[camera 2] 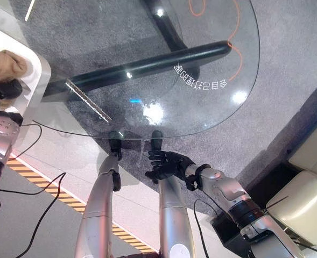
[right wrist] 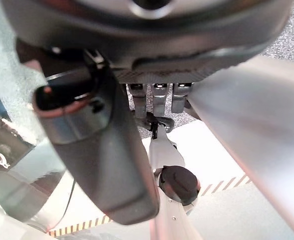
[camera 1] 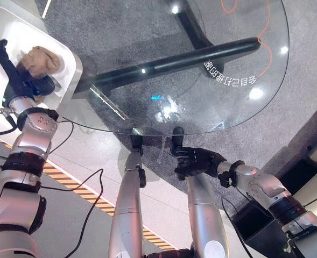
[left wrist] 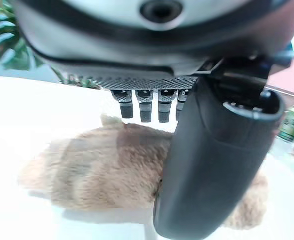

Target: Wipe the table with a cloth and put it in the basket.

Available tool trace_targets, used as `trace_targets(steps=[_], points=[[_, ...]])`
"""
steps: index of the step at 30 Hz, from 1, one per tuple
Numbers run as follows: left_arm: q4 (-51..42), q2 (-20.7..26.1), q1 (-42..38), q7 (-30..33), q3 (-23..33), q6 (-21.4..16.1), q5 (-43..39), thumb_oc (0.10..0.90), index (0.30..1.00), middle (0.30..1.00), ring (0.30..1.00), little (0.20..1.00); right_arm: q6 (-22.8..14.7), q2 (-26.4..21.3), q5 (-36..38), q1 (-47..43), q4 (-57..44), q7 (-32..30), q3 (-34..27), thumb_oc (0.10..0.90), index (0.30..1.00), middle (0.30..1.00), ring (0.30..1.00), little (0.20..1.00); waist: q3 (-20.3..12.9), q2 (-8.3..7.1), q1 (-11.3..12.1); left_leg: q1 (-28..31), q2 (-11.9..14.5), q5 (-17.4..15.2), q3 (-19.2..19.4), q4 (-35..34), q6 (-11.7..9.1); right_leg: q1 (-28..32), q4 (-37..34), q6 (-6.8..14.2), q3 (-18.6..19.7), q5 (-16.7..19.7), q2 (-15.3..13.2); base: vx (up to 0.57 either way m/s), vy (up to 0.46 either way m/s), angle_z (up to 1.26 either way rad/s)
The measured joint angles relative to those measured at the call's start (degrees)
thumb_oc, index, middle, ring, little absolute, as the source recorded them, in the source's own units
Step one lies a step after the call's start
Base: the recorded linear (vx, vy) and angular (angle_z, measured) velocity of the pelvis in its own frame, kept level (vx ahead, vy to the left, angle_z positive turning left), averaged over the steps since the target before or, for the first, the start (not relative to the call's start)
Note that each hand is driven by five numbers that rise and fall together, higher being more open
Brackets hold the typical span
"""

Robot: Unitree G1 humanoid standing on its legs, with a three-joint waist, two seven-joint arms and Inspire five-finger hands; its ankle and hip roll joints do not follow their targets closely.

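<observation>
Glass worktop fills the centre, its far edge cut off at 12 o'clock. White basket at 10 o'clock, partly cropped, holds the tan cloth; left hand rests over it, fingers straight, not gripping. Right hand at 6 o'clock below the glass edge, fingers loosely extended, tips hard to make out.

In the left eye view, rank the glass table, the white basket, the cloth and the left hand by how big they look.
1. Glass table, by far the largest.
2. White basket, partly cut off at the edge.
3. Left hand and tan cloth look about alike; the hand overlaps the cloth, so no ranking.
</observation>
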Motion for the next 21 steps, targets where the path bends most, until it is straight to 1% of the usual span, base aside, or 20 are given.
trace_targets(steps=[2, 4, 7, 11, 13, 16, 17, 18, 19, 20, 21], points=[[-0.11, 0.22, 1.14, -0.87, 1.02, 0.00, 0.03, 0.800, 0.900, 0.900, 0.900, 0.900, 0.07, 0.02, -0.12, 1.08, 0.00, 0.00, -0.42, 0.800, 0.900, 0.900, 0.900, 0.900, 0.01, 0.03, 0.72, 1.35, -0.05, 0.01, -0.08, -0.12, 0.01, 1.35, -0.06, -0.05, -0.10, -0.21, -0.08, 0.00, -0.007, 0.02], [-0.12, 0.88, 1.93, -1.46, 1.26, 0.00, 0.06, 0.800, 0.900, 0.900, 0.900, 0.900, 0.08, 0.04, -0.36, 1.52, 0.00, 0.01, -0.47, 0.800, 0.900, 0.900, 0.900, 0.900, 0.02, 0.03, 0.94, 2.42, -0.15, 0.00, -0.22, -0.38, 0.01, 2.44, -0.13, -0.01, -0.15, -0.38, -0.12, -0.01, -0.016, 0.06], [-0.24, 3.72, 3.37, -1.70, 1.42, -0.16, 0.11, 0.800, 0.900, 0.900, 0.900, 0.900, 0.05, 0.12, -0.55, 2.60, 0.02, 0.07, -1.14, 0.800, 0.900, 0.900, 0.900, 0.900, 0.02, 0.04, 1.29, 4.77, -0.41, 0.02, -0.33, -1.04, 0.03, 4.63, -0.23, 0.17, -0.20, -0.60, -0.19, -0.01, -0.038, 0.05], [-2.56, 4.81, 6.08, -3.01, 3.55, -1.72, 1.91, 0.800, 0.900, 0.900, 0.900, 0.900, -0.08, 0.55, -0.53, 4.24, 0.03, 0.07, -1.72, 0.800, 0.900, 0.900, 0.900, 0.900, 0.06, 0.11, 1.93, 8.11, -0.56, 0.04, -0.36, -2.04, 0.05, 7.98, -1.20, 0.27, -0.25, -0.65, -0.24, -0.03, -0.052, 0.01], [-4.42, 4.87, 7.91, -4.43, 3.76, -2.75, 3.45, 0.800, 0.900, 0.900, 0.900, 0.900, -0.01, 1.38, -0.56, 5.42, 0.03, 0.08, -2.39, 0.800, 0.900, 0.900, 0.900, 0.900, 0.08, 0.27, 2.39, 9.80, -0.57, 0.01, -0.42, -2.52, 0.03, 9.75, -1.77, 0.42, -0.31, -0.76, -0.26, -0.04, -0.049, 0.01], [-6.74, 4.83, 11.60, -6.47, 3.99, -4.41, 3.66, 0.800, 0.900, 0.900, 0.900, 0.900, -0.05, 2.43, -0.56, 6.45, 0.04, 0.18, -2.50, 0.800, 0.900, 0.900, 0.900, 0.900, 0.09, 0.49, 2.50, 12.44, -0.60, 0.04, -0.43, -3.72, 0.05, 12.32, -3.02, 0.50, -0.34, -0.78, -0.19, -0.03, -0.077, 0.01], [-8.04, 4.72, 13.83, -7.71, 4.02, -5.55, 3.66, 0.800, 0.900, 0.900, 0.900, 0.900, -0.25, 2.89, -0.57, 7.29, 0.05, 0.21, -2.65, 0.800, 0.900, 0.900, 0.900, 0.900, 0.08, 0.61, 2.53, 13.84, -0.67, 0.15, -0.43, -4.26, 0.20, 13.78, -3.53, 0.61, -0.37, -0.81, -0.21, -0.02, -0.062, 0.01], [-8.04, 4.72, 13.83, -7.71, 4.02, -5.55, 3.66, 0.800, 0.900, 0.900, 0.900, 0.900, -0.25, 2.89, -0.57, 7.29, 0.05, 0.21, -2.65, 0.800, 0.900, 0.900, 0.900, 0.900, 0.08, 0.61, 2.53, 13.84, -0.67, 0.15, -0.43, -4.26, 0.20, 13.78, -3.53, 0.61, -0.37, -0.81, -0.21, -0.05, -0.119, 0.01], [-11.66, 3.26, 17.93, -9.18, 5.78, -6.59, 3.64, 0.800, 0.900, 0.900, 0.900, 0.900, -0.51, 3.78, -0.58, 8.82, 0.26, 0.23, -3.12, 0.800, 0.900, 0.900, 0.900, 0.900, 0.05, 0.79, 2.87, 16.64, -0.63, 0.25, -0.48, -5.71, 0.31, 16.61, -5.05, 0.78, -0.52, -0.70, -0.11, -0.05, -0.115, 0.01], [-12.31, 2.64, 18.99, -9.59, 5.78, -7.63, 3.57, 0.800, 0.900, 0.900, 0.900, 0.900, -0.62, 3.84, -0.58, 9.46, 0.16, 0.33, -3.16, 0.800, 0.900, 0.900, 0.900, 0.900, 0.00, 0.99, 3.15, 17.74, -0.60, 0.23, -0.55, -6.20, 0.26, 17.72, -5.57, 0.83, -0.68, -0.69, -0.09, -0.09, -0.189, 0.02], [-14.24, 0.92, 20.38, -11.25, 7.67, -8.54, 2.76, 0.800, 0.900, 0.900, 0.900, 0.900, -0.82, 4.17, -0.59, 10.18, 0.62, 0.34, -3.59, 0.800, 0.900, 0.900, 0.900, 0.900, 0.08, 1.32, 3.66, 19.06, -0.43, 0.29, -0.65, -6.99, 0.28, 19.13, -6.49, 0.94, -1.30, -0.52, -0.08, -0.06, -0.124, 0.02]])
